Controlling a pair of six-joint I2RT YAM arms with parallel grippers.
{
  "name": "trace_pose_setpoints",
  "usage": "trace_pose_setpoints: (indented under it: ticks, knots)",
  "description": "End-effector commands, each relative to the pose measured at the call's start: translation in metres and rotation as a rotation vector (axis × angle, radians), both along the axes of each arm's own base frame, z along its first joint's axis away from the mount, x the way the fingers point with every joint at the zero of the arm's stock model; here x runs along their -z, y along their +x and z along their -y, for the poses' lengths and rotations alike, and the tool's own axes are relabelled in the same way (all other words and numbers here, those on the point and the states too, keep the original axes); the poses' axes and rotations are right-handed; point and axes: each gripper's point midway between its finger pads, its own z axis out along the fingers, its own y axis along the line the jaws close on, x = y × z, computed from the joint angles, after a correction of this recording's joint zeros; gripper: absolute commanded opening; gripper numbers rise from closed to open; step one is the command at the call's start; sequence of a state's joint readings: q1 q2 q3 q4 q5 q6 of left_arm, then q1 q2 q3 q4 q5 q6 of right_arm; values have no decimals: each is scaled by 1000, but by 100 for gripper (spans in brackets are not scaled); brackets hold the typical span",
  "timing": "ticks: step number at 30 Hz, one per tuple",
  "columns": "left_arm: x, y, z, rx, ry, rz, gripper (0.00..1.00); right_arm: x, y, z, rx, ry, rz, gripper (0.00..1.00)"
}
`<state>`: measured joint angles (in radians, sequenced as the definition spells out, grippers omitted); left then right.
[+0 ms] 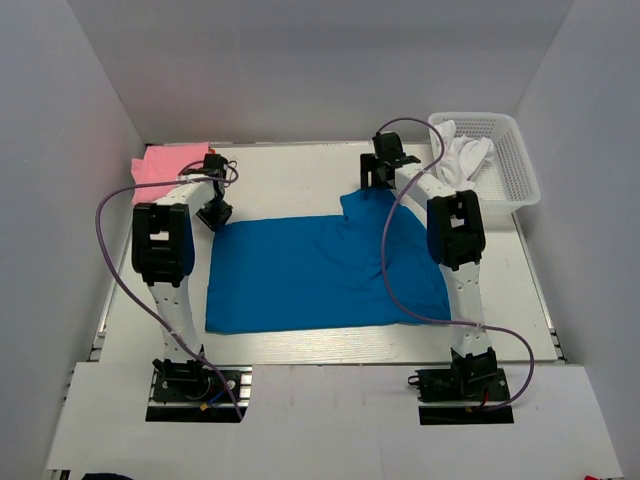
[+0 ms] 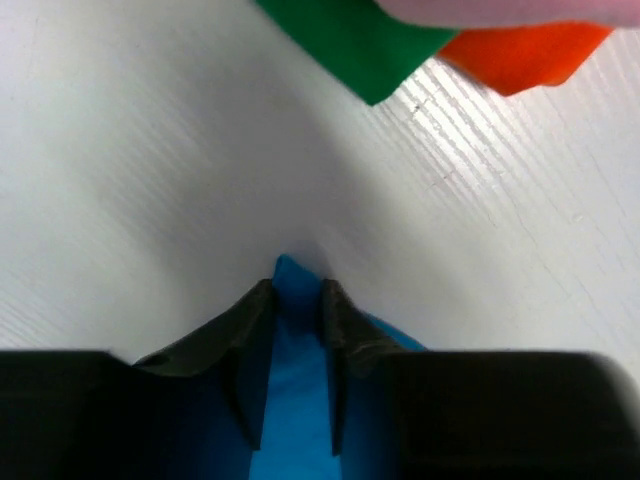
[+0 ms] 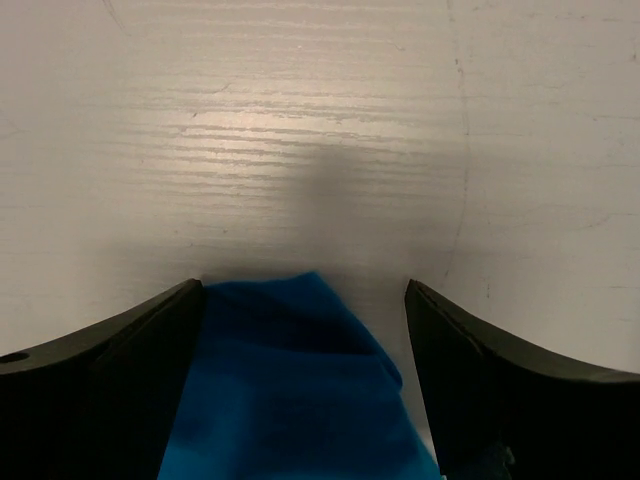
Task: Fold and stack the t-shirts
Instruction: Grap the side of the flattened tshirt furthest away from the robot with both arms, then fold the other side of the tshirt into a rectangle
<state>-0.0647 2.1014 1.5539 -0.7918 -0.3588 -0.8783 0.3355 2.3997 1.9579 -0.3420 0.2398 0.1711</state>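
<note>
One blue t-shirt is spread out flat on the bench, and both sets of fingers are at its far edge. The left fingers are pinched nearly together with a strip of the blue cloth clamped between them. A little peak of the fabric pokes out just past their tips in the left wrist view. From overhead, that's the shirt's far left corner.

Out beyond those tips and off to the right sit three more shirts, overlapping. The corner of a green t-shirt is closest to the fingers, an orange t-shirt is next to it, and a pink t-shirt lies over both. From above only the pink one really shows, and the arm is in front of part of it.

The right fingers are spread wide and aren't holding anything. A rumpled corner of the blue shirt lies in the gap between them. In the right wrist view it's nearer the left-hand finger, with bare bench between the cloth and the other finger. More bare bench runs on ahead of their tips. Can't tell if these fingers are actually touching the bench or just over it.

Past the right fingers and off to their right there's a white mesh basket at the far right corner of the bench, with white t-shirts bunched up in its left end.
</note>
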Motion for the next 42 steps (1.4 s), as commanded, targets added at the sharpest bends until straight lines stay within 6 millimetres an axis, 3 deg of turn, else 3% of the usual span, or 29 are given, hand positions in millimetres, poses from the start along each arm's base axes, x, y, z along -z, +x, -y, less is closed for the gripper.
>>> trace_pose_setpoints:
  ticks: [1,2,4,5,7,8,9,12,17,19,20,22,23,24,25,26,27,28,29,30,31,32,33,34,35,36,38,40,42]
  knots:
    - [18,-28,1,10,-22,-82,35,-4,2,-7,-55,7,-3,83]
    - [20,-32,0,18,-20,-94,18,-2,-1,-7,-56,11,-17,73]
    - [20,-35,0,18,-19,-106,0,1,-7,-8,-70,13,-35,59]
    - [20,-35,0,18,-19,-106,0,0,-8,-9,-71,15,-35,43]
    - [20,-35,0,29,-16,-110,0,-3,-9,-11,-84,25,-28,25]
    - [18,-29,2,32,-26,-88,0,-8,-8,-12,-90,27,-15,3]
    - [13,-26,2,43,-24,-72,0,-11,-7,-12,-98,23,-5,0]
    - [-6,-8,2,54,-23,-10,0,-32,4,-14,-110,28,54,0]
    - [-76,22,9,115,0,197,0,-94,9,-5,-94,16,198,0]
    - [-87,17,7,110,9,230,0,-135,4,-3,-90,37,293,0]
    - [-105,15,7,110,8,276,0,-117,-9,0,-98,34,252,0]
    - [-107,-1,6,110,8,278,0,-155,-23,2,-110,59,307,0]
    - [-110,-6,5,110,8,290,0,-122,-44,8,-112,42,227,0]
    - [-114,-19,13,132,-21,303,0,-159,-52,8,-99,88,301,0]
    - [-114,-27,15,138,-33,309,0,-159,-61,8,-107,104,298,0]
    - [-115,-34,16,143,-42,318,0,-141,-76,12,-101,105,256,0]
    - [-98,-54,16,146,-50,274,0,-142,-91,14,-97,132,260,0]
    - [-110,-61,18,143,-63,320,0,-143,-108,18,-99,135,257,0]
    - [-109,-68,17,144,-63,326,0,-140,-116,22,-86,138,248,0]
    - [-92,-87,18,141,-80,286,0,-143,-132,28,-59,156,254,0]
    - [-92,-91,20,147,-92,306,0,-140,-149,33,-54,163,248,0]
    - [-99,-99,20,139,-97,337,0,-153,-160,36,-47,183,280,0]
    - [-87,-111,19,138,-96,314,0,-125,-179,41,-35,184,223,0]
    - [-86,-117,18,138,-96,316,0,-146,-190,45,-33,207,278,0]
    - [-83,-123,18,126,-102,316,0,-143,-196,48,-26,213,279,0]
    - [-79,-134,15,122,-93,314,0,-130,-208,51,-13,220,254,0]
    - [-68,-146,14,121,-92,300,0,-127,-228,54,-13,241,251,0]
    - [-61,-154,14,111,-96,289,0,-103,-249,60,-3,238,208,0]
    - [-48,-166,13,80,-108,249,0,-88,-267,64,18,262,181,8]
